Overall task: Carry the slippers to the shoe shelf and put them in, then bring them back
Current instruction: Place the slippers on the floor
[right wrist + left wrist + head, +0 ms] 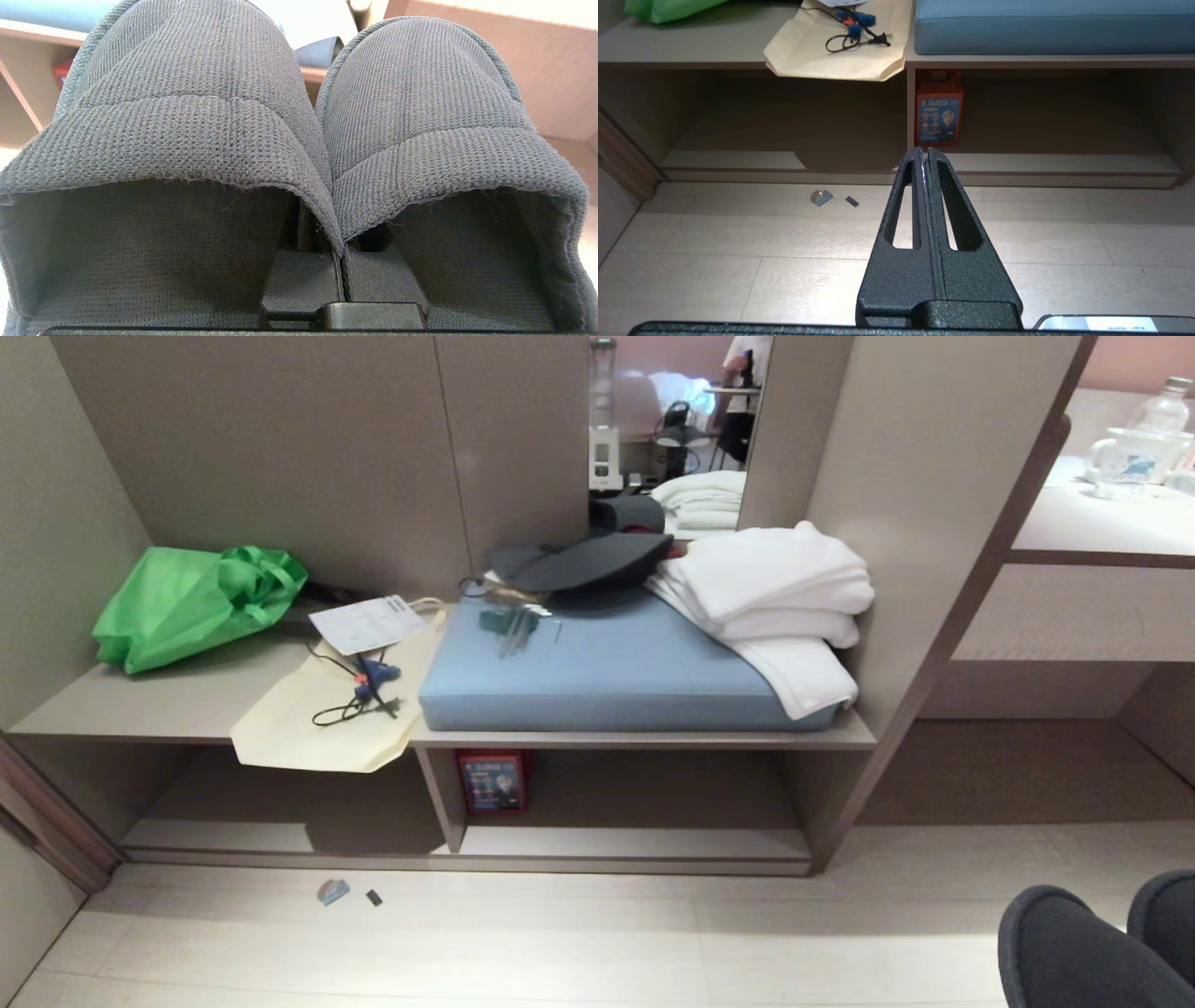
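The dark blue-grey slippers (196, 121) fill the right wrist view side by side, toes pointing away, and their toes show at the lower right of the head view (1074, 952). My right gripper (339, 252) is shut on the slippers, pinching their two inner edges together, one finger inside each; its tips are hidden by the fabric. The shoe shelf (644, 845) is the low open bay under the bench, ahead and to the left of the slippers, with an upright divider (442, 793). My left gripper (924, 153) is shut and empty, hanging over the floor and facing the shelf (1064, 163).
A red box (492, 782) stands in the bay beside the divider. On the bench top lie a blue cushion (597, 672), white towels (775, 588), a black hat (588, 565), a green bag (187, 602) and an overhanging cream bag (327, 719). Small scraps (333, 891) lie on the floor.
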`<state>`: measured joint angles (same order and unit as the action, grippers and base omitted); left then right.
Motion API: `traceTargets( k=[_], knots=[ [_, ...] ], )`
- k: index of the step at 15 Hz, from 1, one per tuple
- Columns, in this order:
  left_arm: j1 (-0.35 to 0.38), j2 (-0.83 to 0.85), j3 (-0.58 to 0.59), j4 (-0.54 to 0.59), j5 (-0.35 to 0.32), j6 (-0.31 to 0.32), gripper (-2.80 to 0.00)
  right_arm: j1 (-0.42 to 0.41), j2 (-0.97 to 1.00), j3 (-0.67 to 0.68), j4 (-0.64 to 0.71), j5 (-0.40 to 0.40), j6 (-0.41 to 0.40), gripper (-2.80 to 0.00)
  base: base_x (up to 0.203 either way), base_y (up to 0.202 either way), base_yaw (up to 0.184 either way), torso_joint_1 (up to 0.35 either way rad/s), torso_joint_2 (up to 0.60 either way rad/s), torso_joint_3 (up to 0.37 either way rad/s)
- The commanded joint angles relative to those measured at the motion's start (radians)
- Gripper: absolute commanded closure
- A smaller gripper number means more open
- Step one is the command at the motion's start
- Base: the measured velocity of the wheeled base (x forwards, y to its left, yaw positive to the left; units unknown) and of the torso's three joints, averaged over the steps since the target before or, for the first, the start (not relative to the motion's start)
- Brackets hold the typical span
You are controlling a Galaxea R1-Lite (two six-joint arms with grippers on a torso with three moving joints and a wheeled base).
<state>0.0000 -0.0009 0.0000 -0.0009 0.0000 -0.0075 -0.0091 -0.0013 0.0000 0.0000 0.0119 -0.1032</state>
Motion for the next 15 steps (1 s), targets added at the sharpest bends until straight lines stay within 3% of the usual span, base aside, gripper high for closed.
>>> traceTargets(
  k=[1,7,15],
  knots=[
    [0.000,0.001,0.000,-0.001,0.000,0.000,0.00,0.000,0.001,0.000,0.000,0.000,-0.001,0.00,0.000,0.000,0.000,0.004,0.00,0.207],
    [0.000,0.001,0.000,0.000,0.000,0.001,0.00,0.000,0.001,0.000,0.000,0.000,0.000,0.00,0.000,0.000,0.000,0.001,0.00,0.190],
    [0.000,0.001,0.000,-0.001,0.000,0.003,0.00,0.000,0.001,0.000,0.000,0.000,0.000,0.00,0.000,0.000,0.000,0.000,0.00,0.020]
  ],
)
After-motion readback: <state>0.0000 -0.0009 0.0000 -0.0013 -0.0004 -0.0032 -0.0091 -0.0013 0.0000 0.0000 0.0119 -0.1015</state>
